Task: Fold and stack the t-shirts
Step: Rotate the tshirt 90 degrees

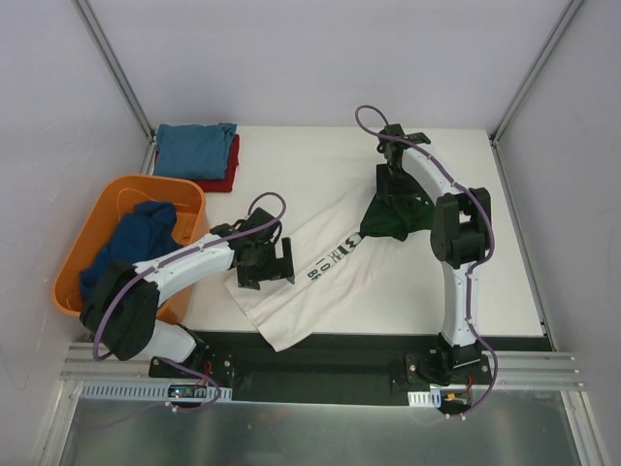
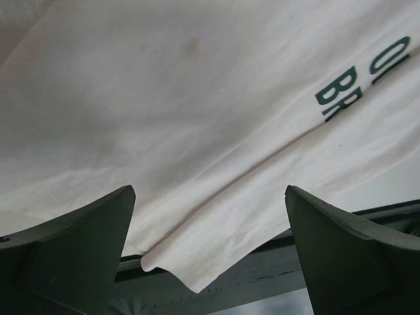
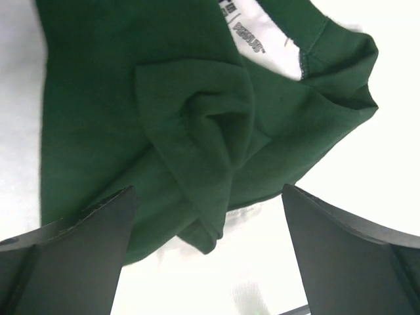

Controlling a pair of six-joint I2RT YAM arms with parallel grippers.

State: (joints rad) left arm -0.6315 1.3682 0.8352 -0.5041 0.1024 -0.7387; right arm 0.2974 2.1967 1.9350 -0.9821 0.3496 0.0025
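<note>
Your cream t-shirt (image 1: 325, 277) lies spread in a slant across the middle of the table, its hem toward the near edge and its dark print face up. Its dark green sleeve (image 1: 393, 218) is bunched into a crumpled fold at the far end; in the right wrist view you can see the neck label just beside that fold. A folded blue t-shirt (image 1: 194, 148) rests on a folded red t-shirt (image 1: 221, 177) at the far left corner, and a navy t-shirt (image 1: 136, 243) is heaped in the orange basket (image 1: 109, 202) at the left.

Your left claw (image 2: 210, 262) stands spread wide over the shirt's hem corner, gripping nothing; you cannot tell whether the fingers touch the cloth. Your right claw (image 3: 210, 252) is likewise spread wide, poised over the bunched green sleeve with nothing clamped.

The table (image 1: 475, 282) is white, and the shirt's near corner hangs over its front edge. Pale walls (image 1: 310, 58) with metal posts (image 1: 114, 68) close it in.
</note>
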